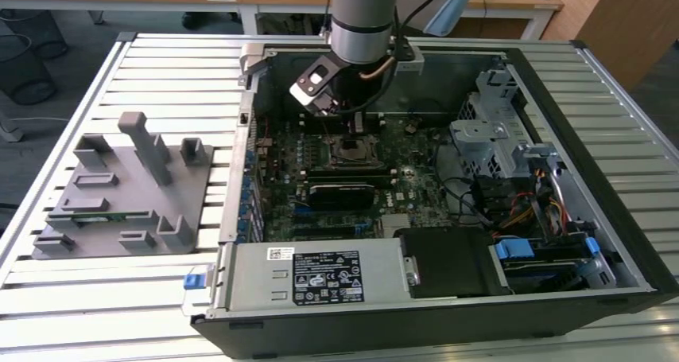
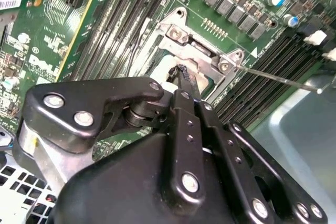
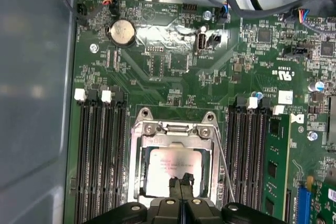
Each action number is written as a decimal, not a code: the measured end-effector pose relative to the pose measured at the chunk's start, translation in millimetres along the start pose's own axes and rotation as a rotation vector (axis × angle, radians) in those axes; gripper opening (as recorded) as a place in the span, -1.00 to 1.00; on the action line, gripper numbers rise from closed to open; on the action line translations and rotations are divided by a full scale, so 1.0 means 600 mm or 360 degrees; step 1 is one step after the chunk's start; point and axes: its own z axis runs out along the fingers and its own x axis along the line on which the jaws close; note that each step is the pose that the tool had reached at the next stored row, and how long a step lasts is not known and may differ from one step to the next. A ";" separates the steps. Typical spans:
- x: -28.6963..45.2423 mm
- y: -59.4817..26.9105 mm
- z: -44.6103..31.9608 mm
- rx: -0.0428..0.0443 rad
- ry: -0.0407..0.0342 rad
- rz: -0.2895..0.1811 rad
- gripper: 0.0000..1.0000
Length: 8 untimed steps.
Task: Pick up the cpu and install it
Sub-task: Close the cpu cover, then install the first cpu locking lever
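Note:
The cpu (image 3: 169, 165), a silvery square plate, lies flat inside the metal-framed socket (image 3: 139, 166) on the green motherboard. My gripper (image 3: 181, 181) hangs right over the cpu's near edge. Its two black fingers are pressed together with nothing between them. Whether the tips touch the cpu I cannot tell. In the second wrist view the shut fingertips (image 2: 181, 72) point down at the socket (image 2: 202, 51), and a pale bit of the cpu (image 2: 157, 72) shows beside them. A thin lever rod (image 2: 278, 80) sticks out from the socket. In the exterior view the gripper (image 1: 358, 125) sits inside the open computer case above the socket (image 1: 355, 150).
Black memory slots (image 3: 100, 156) flank the socket on both sides. The case walls (image 1: 594, 179), drive cage (image 1: 498, 131), cables (image 1: 520, 211) and power supply (image 1: 318, 274) hem in the board. A grey fixture (image 1: 117, 187) with a green memory stick (image 1: 106, 215) rests on the slatted table at the exterior view's left.

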 end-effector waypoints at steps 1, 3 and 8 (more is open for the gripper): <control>0.000 0.001 0.000 0.0000 0.0000 0.0000 -0.79; 0.000 0.003 0.000 0.0000 0.0000 0.0000 -0.79; 0.000 0.006 0.000 0.0000 0.0000 0.0000 -0.79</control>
